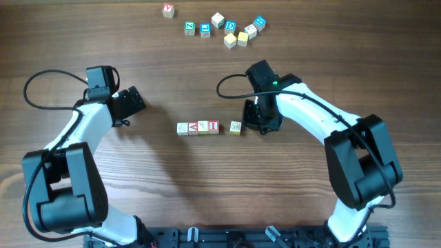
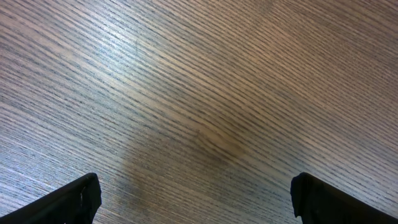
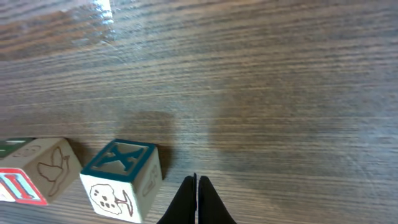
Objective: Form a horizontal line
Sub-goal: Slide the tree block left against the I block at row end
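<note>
The right pincer [image 3: 196, 188], two black fingers pressed together with nothing between them, points down at the brown wood-grain table [image 3: 280, 74] near its centre. Just beside the tips, but not touching them, sits a small pale wooden cube [image 3: 121, 182] with a teal X on one face and a line drawing on another. This cube is the right-hand end of the horizontal line [image 1: 203, 127], a row of small pale wooden alphabet cubes at the middle of the table. The other four cubes touch side by side, and two of them have red letters, A and I. A narrow gap separates the X cube from the red I cube [image 1: 213, 126]. Well to the left, the left pincer [image 2: 196, 190] hangs over bare wood with its black fingers spread wide, holding nothing. Along the far edge lies a loose cluster of cubes [image 1: 231, 31], some blue-lettered and two plain yellow, with one red-lettered cube [image 1: 169, 9] off to its left.
</note>
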Motion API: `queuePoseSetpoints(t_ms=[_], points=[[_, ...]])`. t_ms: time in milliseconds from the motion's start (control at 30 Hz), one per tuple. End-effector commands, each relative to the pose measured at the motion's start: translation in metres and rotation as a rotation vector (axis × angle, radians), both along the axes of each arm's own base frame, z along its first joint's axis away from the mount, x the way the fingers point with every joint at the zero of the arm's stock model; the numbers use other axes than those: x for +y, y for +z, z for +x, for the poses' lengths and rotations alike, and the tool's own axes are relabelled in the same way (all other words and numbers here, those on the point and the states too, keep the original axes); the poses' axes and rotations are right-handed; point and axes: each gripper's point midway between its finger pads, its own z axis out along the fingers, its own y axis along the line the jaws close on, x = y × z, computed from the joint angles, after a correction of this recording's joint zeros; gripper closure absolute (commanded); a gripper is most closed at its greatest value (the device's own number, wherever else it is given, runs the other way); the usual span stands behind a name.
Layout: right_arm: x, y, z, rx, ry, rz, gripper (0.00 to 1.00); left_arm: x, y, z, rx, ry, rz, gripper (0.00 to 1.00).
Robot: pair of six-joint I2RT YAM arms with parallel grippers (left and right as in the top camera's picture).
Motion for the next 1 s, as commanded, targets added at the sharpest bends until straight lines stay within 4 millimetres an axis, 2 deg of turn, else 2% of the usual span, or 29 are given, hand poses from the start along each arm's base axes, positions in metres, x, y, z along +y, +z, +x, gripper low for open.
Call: queuePoseSetpoints(t_ms=[0,133,367,667,867,967], points=[[0.009,-0.004,-0.005,0.038,-0.012,0.047,0.96,0.001,0.001,0.001,-0.006,0.003,-0.005,0.0],[0.025,0.001,-0.008,0.056,0.004,0.131,0.96,0.001,0.001,0.001,-0.006,0.003,-0.005,0.0],[0.034,0.002,-0.005,0.028,0.022,0.144,0.96,0.001,0.001,0.001,-0.006,0.003,-0.005,0.0],[0.025,-0.001,-0.016,0.072,-0.004,0.092,0.96,0.001,0.001,0.001,-0.006,0.003,-0.005,0.0],[0.05,0.001,-0.015,0.024,0.027,0.124,0.96,0.001,0.001,0.001,-0.006,0.003,-0.005,0.0],[0.052,0.001,-0.014,0.018,0.024,0.127,0.96,0.001,0.001,0.001,-0.006,0.003,-0.005,0.0]])
